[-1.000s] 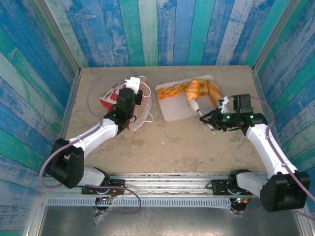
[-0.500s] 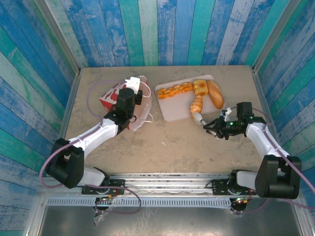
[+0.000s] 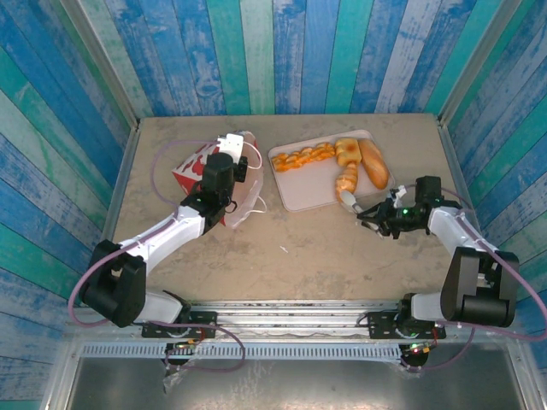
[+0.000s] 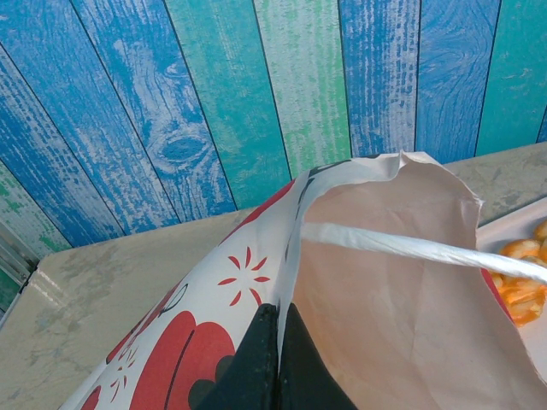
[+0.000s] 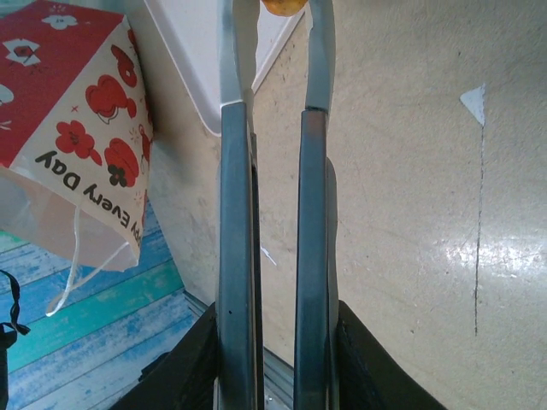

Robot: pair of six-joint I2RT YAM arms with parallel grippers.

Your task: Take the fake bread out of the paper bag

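Fake bread in tongs, right pincer clamping tongs

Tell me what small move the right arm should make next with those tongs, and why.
Probably ease the right gripper's squeeze a little so the tongs let go of the bread piece pinched at their tips. It is at the white tray, beside the other breads. The left gripper pinches the paper bag at its rim, holding the mouth open for another reach.
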